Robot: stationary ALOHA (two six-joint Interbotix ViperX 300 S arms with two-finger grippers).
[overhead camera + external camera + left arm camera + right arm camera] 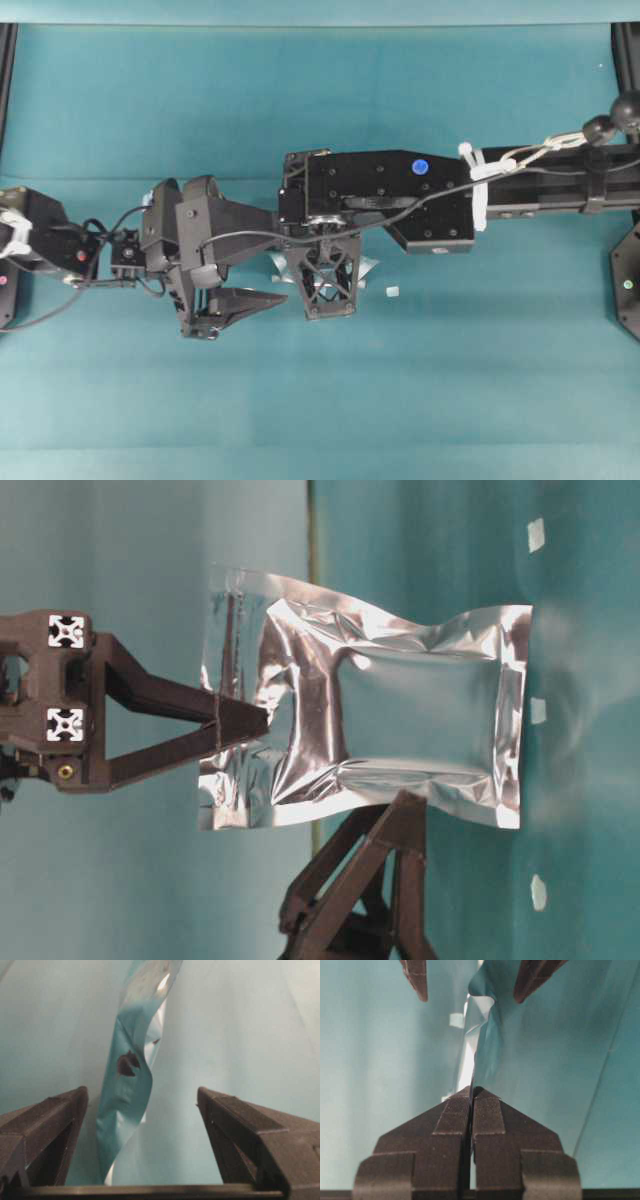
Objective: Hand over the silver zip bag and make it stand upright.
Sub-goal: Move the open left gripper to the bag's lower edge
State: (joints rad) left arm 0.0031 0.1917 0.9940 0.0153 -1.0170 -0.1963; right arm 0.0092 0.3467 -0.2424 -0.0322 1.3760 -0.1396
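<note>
Because the right pincer (471,1092) is clamped on the flat edge of the silver zip bag (400,725), light, thin, crinkly and slippery, the wide-open, empty left pincer (142,1110) should take the side edge.

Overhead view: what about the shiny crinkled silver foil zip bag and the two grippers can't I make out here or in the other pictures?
- Overhead: shiny crinkled silver foil zip bag mostly hidden beneath the right gripper.
- Table-level: whether the bag touches the table, picture turned sideways and blurred there.
- Left wrist: left gripper's fingers cut off by the frame.
- Right wrist: pinched edge hidden between shut fingers.
</note>
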